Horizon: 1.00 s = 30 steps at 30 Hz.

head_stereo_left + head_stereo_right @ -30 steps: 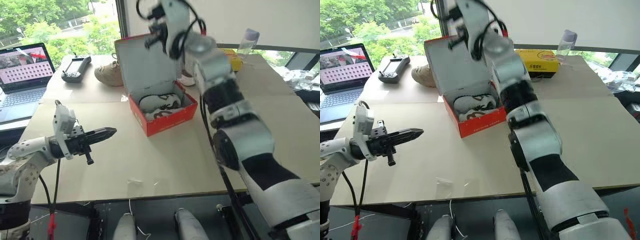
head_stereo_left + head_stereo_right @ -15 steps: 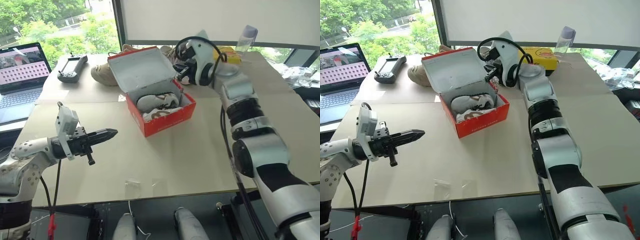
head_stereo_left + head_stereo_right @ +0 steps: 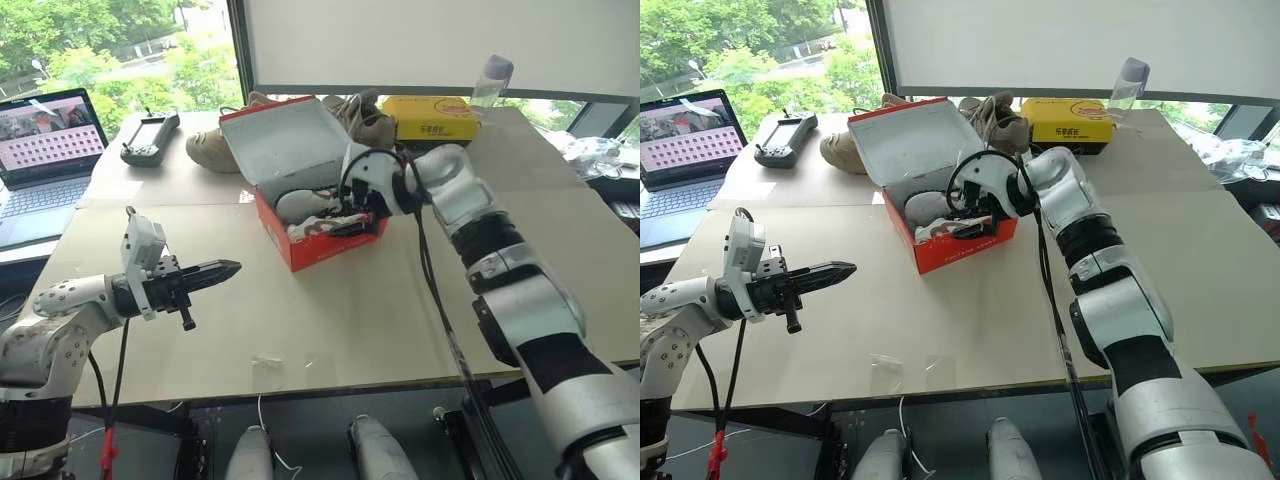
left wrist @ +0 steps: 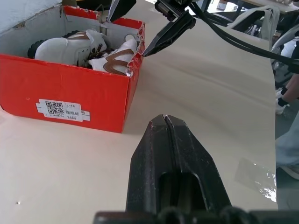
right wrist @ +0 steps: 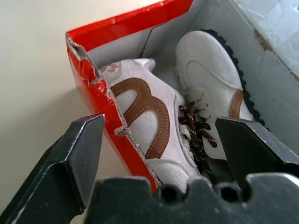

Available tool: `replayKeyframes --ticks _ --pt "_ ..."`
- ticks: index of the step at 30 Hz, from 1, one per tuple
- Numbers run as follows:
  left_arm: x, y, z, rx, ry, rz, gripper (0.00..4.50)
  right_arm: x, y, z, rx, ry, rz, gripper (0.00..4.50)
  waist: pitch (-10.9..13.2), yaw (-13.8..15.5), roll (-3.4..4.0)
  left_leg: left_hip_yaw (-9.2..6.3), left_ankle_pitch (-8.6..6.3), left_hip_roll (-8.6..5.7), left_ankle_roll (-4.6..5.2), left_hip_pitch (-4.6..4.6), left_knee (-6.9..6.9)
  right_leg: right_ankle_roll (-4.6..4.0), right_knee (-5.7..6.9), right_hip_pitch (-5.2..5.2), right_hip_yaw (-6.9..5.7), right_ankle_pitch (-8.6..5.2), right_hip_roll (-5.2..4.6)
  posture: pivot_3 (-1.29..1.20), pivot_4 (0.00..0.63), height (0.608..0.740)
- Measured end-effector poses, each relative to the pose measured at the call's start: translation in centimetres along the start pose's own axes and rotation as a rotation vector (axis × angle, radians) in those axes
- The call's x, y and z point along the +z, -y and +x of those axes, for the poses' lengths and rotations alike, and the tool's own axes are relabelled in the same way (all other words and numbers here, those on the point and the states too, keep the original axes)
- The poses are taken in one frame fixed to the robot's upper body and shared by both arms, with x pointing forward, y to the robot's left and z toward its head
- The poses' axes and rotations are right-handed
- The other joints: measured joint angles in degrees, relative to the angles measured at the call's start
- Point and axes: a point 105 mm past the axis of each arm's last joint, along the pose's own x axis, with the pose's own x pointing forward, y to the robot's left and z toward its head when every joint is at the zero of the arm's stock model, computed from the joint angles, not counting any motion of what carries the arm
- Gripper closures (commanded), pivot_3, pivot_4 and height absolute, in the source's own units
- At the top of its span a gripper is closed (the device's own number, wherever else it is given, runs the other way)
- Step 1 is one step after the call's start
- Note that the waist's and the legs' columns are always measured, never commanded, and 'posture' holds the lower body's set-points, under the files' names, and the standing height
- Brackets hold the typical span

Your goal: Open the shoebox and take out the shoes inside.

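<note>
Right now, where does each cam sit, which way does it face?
Head stereo: above, looking down the table at the open shoebox; both arms show.
Left wrist: low, along the shut left gripper toward the box side.
Right wrist: over the box, open right gripper above the shoes.
Both wrist views share the torn box corner.

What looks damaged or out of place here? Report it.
The shoebox is damaged: the red wall nearest the open right gripper is torn and ragged along its top edge and corner. The shoes lie inside, undisturbed. Nothing else stands out.
</note>
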Motion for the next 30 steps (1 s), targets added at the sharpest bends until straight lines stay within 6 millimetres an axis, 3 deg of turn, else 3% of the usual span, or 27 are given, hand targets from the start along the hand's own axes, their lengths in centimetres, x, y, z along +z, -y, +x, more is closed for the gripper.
replayKeyframes --ticks 5,12,17,23,30 --pt "-0.2 0.4 -0.1 -0.007 0.000 -0.008 4.50 -0.2 0.3 0.2 -0.006 -0.015 -0.007 0.03 0.00 0.13 0.00 -0.01 0.00 0.00 0.00 -0.01 -0.01 -0.13 0.02 0.00 0.00 0.07 0.00 0.00 0.150 0.712" --pt "-0.1 0.5 -0.1 -0.003 0.006 -0.006 4.50 1.6 0.6 -1.2 0.068 0.047 -0.010 0.03 0.01 0.11 0.01 -0.01 0.00 0.00 0.00 0.00 0.02 -0.01 0.07 0.00 0.00 0.00 0.00 0.00 0.150 0.712" --pt "0.0 0.6 -0.1 -0.002 0.009 -0.005 4.50 3.4 3.2 -1.6 -0.100 0.083 0.047 0.03 0.01 -0.08 0.01 -0.01 0.00 0.00 0.00 0.03 0.00 -0.08 0.11 -0.02 0.00 -0.01 0.01 0.00 0.150 0.712" --pt "0.0 0.6 -0.1 0.006 0.008 -0.006 4.50 0.0 2.0 0.6 -0.117 -0.033 0.091 0.03 0.01 0.14 0.01 -0.01 0.00 0.00 0.00 0.01 0.01 -0.08 0.11 -0.01 0.00 -0.02 0.01 0.00 0.150 0.712" --pt "0.0 0.6 -0.1 0.014 0.005 -0.002 4.50 -1.7 0.8 1.6 -0.087 -0.092 0.111 0.03 0.00 0.08 0.00 -0.02 0.00 0.00 0.00 0.08 0.01 -0.09 0.12 0.06 0.00 -0.01 0.01 0.00 0.150 0.712"
